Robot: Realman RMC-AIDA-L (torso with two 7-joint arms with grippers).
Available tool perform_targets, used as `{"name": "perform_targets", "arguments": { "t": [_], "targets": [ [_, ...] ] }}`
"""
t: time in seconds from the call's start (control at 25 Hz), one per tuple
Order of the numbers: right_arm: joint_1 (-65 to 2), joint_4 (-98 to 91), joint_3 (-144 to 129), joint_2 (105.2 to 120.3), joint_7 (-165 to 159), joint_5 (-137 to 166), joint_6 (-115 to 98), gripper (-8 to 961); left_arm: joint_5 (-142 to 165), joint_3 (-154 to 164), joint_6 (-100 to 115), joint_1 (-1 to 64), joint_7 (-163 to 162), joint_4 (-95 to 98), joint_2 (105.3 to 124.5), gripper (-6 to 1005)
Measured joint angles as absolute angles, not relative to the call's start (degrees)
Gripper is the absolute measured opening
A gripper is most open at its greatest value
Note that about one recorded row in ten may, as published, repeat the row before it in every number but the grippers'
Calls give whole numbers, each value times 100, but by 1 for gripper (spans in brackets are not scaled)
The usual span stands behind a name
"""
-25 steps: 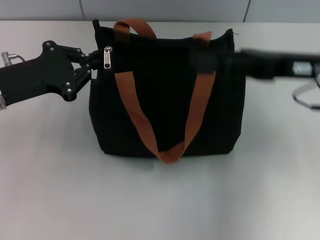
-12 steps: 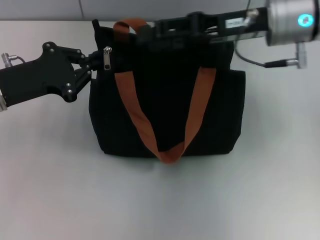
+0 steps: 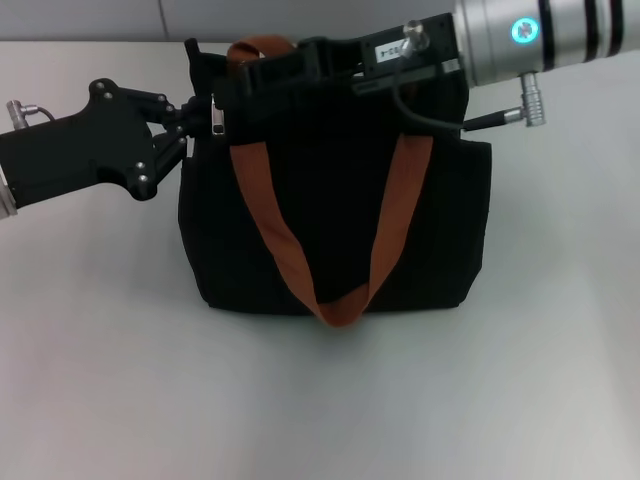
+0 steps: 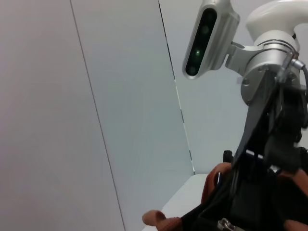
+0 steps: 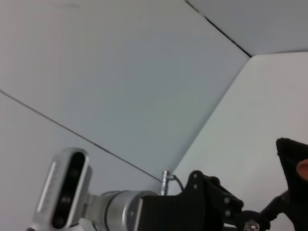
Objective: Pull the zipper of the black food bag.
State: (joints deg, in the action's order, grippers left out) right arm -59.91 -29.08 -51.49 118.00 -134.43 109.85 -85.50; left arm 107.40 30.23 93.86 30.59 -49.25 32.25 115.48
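The black food bag lies flat mid-table, with one rust-orange handle draped down its front and the other at its top. The silver zipper hangs at the bag's top left corner; it also shows in the left wrist view. My left gripper comes in from the left and is shut on the bag's top left edge, right beside the zipper. My right gripper reaches from the right across the bag's top and ends just above and right of the zipper. Its black tip blends into the bag.
The bag lies on a pale grey table, with a grey panelled wall behind. The right arm's silver wrist and cable hang over the bag's top right. The right wrist view shows the left gripper's black body.
My right arm has swung from the right side up over the bag's top and leftward, bringing its gripper to the zipper corner. My left gripper has stayed at the bag's left edge.
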Motion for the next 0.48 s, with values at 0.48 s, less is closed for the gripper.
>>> {"name": "perform_targets", "arguments": {
  "t": [0.48],
  "targets": [
    [-6042, -2925, -5375, 11901, -13556, 10985, -8118, 522, 10747, 3059, 9445, 3052, -4973, 3310, 11562, 31]
  ]
}}
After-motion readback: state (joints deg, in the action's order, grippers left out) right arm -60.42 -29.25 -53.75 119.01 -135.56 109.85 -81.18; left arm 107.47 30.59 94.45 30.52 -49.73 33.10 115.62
